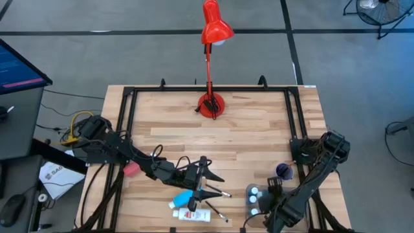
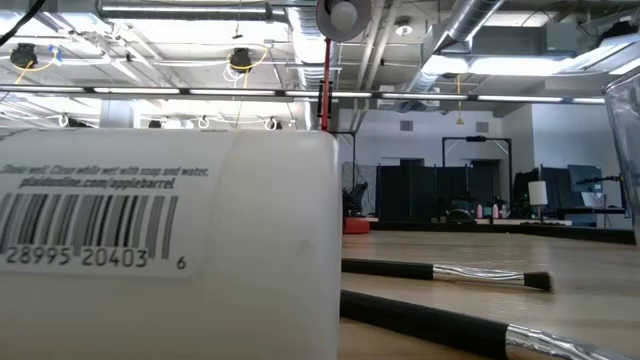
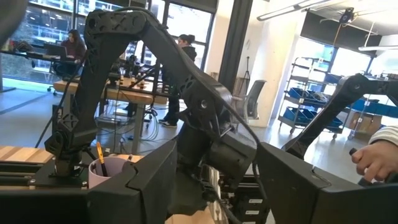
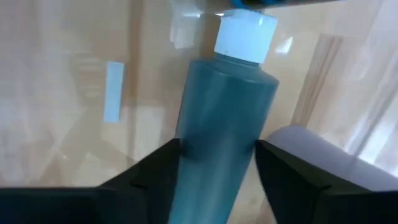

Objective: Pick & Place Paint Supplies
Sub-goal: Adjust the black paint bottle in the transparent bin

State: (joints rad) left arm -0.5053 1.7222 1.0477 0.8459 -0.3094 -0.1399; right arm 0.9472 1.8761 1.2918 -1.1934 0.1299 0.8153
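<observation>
Now right gripper (image 4: 217, 162) low over tray, jaws opening around teal bottle (image 4: 221, 130); left gripper (image 1: 206, 173) jaws apart.

Red lamp (image 1: 213, 39), lilac cup (image 1: 284, 171)

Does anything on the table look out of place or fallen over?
Nothing looks spilled or damaged. Loose brushes and a white tube lie flat near the front edge, and the right gripper has its fingers on either side of a teal bottle.
</observation>
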